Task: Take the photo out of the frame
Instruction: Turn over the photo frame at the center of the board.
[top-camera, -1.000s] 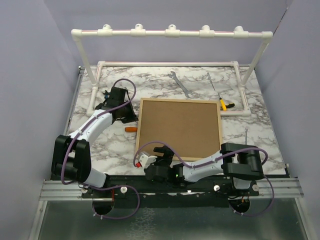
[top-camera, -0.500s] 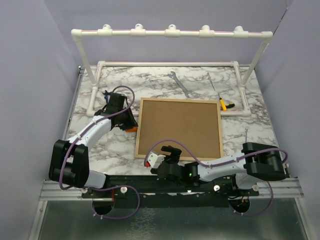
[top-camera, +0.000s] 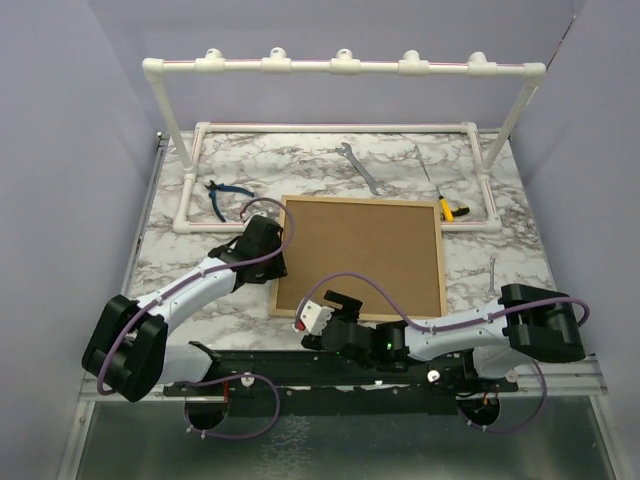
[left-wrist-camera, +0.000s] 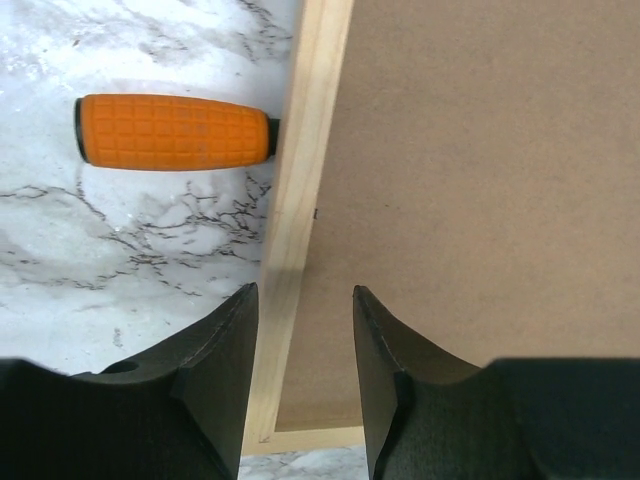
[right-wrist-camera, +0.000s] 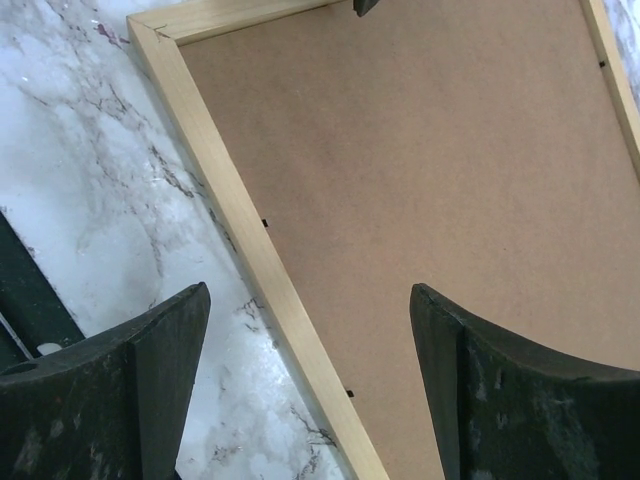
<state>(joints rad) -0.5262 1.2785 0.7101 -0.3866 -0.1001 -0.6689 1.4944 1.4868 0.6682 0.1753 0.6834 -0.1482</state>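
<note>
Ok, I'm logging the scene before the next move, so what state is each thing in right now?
frame: lying face down, brown back up.
photo: not visible from any view.
left gripper: open, jaws astride the frame's left wooden edge.
right gripper: open wide above the frame's near edge, holding nothing.
orange tool handle: lying flat, one end against the frame's edge.
pliers: lying flat, handles splayed.

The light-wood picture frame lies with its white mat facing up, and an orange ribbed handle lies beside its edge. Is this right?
No. The light-wood picture frame lies with its brown fibreboard back facing up, as the top external view shows. The orange ribbed handle is beside its edge.
</note>
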